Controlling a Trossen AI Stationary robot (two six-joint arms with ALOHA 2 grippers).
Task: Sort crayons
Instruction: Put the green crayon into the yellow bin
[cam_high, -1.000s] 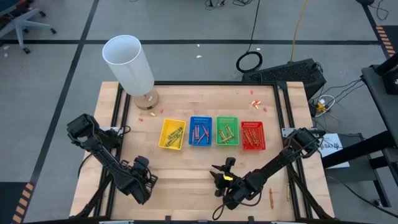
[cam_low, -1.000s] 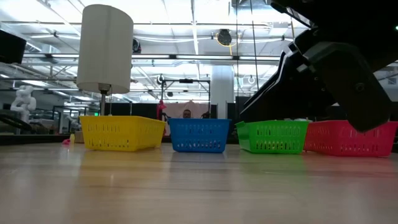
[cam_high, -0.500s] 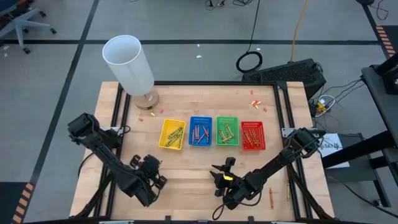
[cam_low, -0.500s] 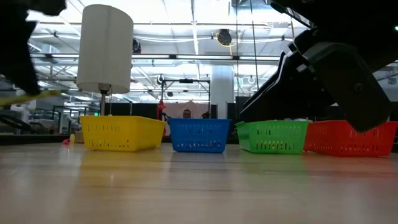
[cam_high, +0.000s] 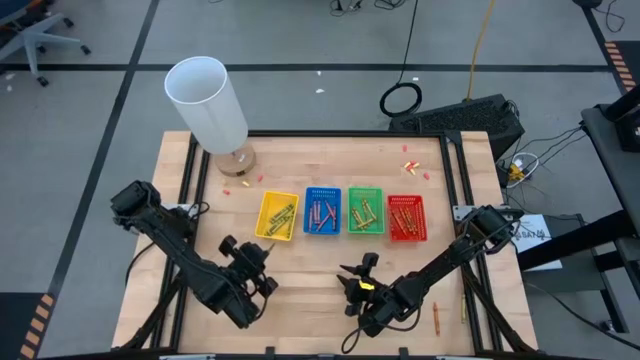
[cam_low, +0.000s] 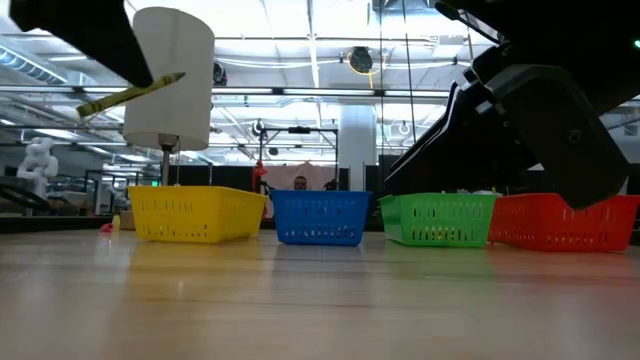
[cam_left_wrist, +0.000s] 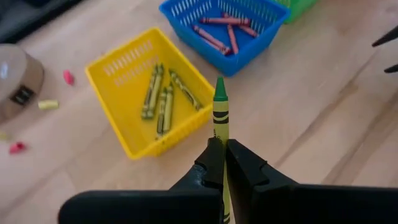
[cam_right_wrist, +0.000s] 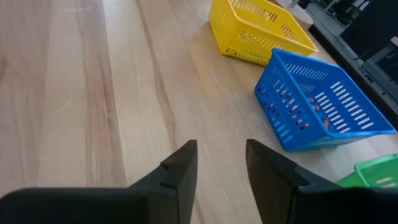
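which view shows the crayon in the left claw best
The left wrist view: the yellow-green crayon sticks out of the shut left claw, filling mid-frame. The low view shows it tilted, high up. The high view barely shows it; the right wrist view not at all.

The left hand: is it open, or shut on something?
Shut on a crayon: the left hand pinches a yellow-green crayon between its fingers, above the table near the yellow tray.

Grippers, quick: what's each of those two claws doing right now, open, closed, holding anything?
Left gripper: shut on a yellow-green crayon, held above the table near the yellow tray.
Right gripper: open, holding nothing.
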